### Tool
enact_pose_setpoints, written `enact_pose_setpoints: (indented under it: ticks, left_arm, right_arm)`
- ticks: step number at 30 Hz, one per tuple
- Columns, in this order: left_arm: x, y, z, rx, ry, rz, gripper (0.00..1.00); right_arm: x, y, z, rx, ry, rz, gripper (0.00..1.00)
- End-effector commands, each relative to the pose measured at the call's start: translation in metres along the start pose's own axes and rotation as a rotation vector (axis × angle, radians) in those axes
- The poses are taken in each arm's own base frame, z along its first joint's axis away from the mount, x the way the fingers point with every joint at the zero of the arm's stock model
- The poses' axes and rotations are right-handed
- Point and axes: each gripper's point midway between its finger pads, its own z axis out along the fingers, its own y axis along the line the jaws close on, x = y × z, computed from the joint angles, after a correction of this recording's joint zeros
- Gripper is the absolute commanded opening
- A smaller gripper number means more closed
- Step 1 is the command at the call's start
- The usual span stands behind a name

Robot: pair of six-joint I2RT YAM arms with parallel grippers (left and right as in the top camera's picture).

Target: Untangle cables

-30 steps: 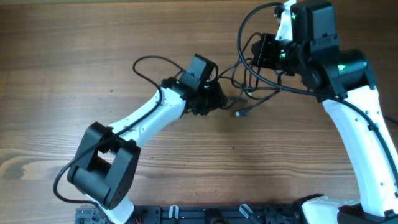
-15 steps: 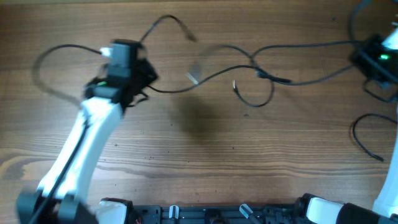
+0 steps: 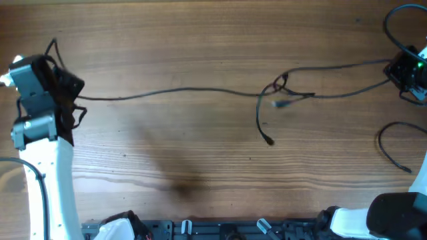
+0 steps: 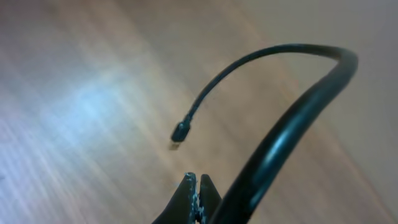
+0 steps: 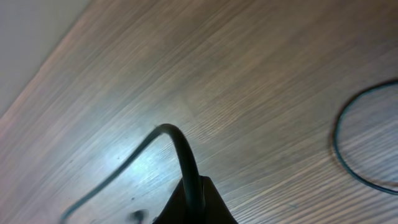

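A thin black cable runs stretched across the table from my left gripper to a small knot. From there the cables continue to my right gripper. A loose end hangs toward the front, and a pale plug tip lies beside the knot. In the left wrist view the jaws are closed, and the cable arcs past them to its plug end. In the right wrist view the jaws are shut on the cable.
Another thin black cord loop lies on the wooden table at the right, and it also shows in the right wrist view. A black wire loop arcs above the right arm. The left arm's white link stands along the left edge.
Both arms have pulled far apart, left to the left edge and right to the right edge. The bunched cables have been drawn out into a long line with one small knot.
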Motion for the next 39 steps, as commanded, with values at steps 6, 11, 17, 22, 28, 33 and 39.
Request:
enact_pose_setpoints:
  ticks: [6, 11, 17, 22, 28, 33, 39]
  left_arm:
    - [0.019, 0.019, 0.035, -0.115, 0.076, 0.109, 0.04]
    - [-0.018, 0.094, 0.042, -0.328, -0.027, -0.162, 0.04]
    - [-0.032, 0.134, 0.04, -0.375, -0.046, -0.282, 0.04]
    - [0.002, 0.056, 0.051, -0.028, 0.168, -0.14, 0.04]
    - [0.11, -0.075, 0.02, 0.31, 0.421, 0.22, 0.04]
    - [0.202, -0.143, -0.034, 0.485, 0.559, 0.418, 0.04]
    - [0.261, -0.178, -0.083, 0.635, 0.61, 0.571, 0.04]
  right_arm:
    - [0.019, 0.041, 0.016, -0.013, 0.042, -0.225, 0.04]
    - [-0.015, -0.031, 0.004, 0.338, -0.13, 0.076, 0.04]
    - [-0.026, -0.053, 0.035, 0.239, -0.04, 0.09, 0.04]
    - [0.005, 0.049, 0.054, -0.196, 0.096, -0.254, 0.04]
    - [0.016, 0.168, 0.021, -0.5, 0.021, -0.452, 0.04]
    - [-0.067, 0.199, -0.033, -0.579, -0.285, -0.282, 0.04]
    - [-0.177, 0.118, -0.065, -0.244, -0.734, -0.078, 0.04]
